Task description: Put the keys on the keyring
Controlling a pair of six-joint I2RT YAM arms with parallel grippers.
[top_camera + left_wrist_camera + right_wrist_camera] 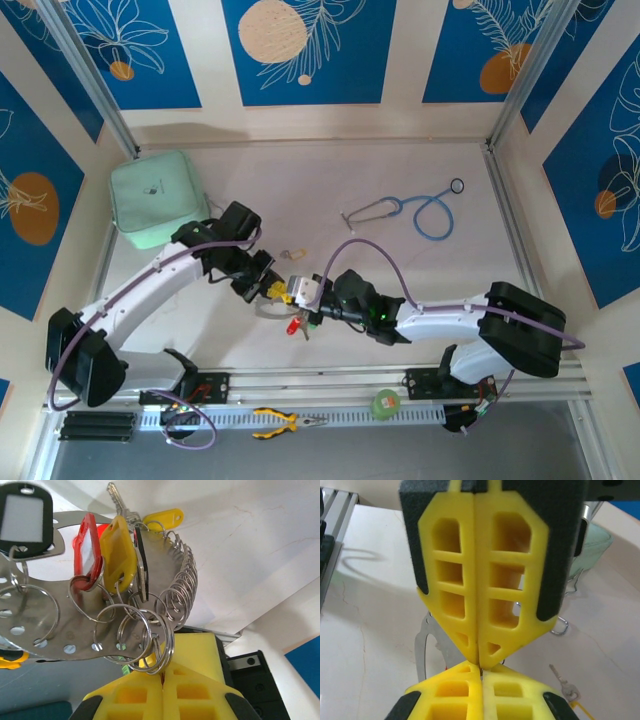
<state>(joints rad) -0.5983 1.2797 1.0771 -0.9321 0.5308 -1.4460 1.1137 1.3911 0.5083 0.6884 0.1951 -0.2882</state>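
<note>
Here the keys [117, 555] hang in a bunch from the keyring [60, 635], which the left wrist view shows as a perforated metal plate fringed with many split rings. Red, yellow and black tags crowd its upper edge, and a key blade sticks up behind them. The bunch is held up off the tabletop [450, 270], near its middle in the top view, where a red tag dangles just below the two pincers. The left pincer [162, 675] is closed, its yellow fingertips pressed together on a cluster of split rings at the plate's lower edge. The right pincer [480, 672] is closed too, fingers flush against each other. Its tips meet the left pincer's tips nose to nose, and whether anything is caught between its own fingers cannot be told. A loose key [562, 682] lies flat on the tabletop just beside the pincers. Further out, a mint-green case [155, 200] sits at the far left behind the left arm. A blue stethoscope [432, 212] lies at the far right, well apart from the bunch. Yellow-handled pliers [283, 422] and a green tape roll [385, 403] rest on the rail at the near edge.
</note>
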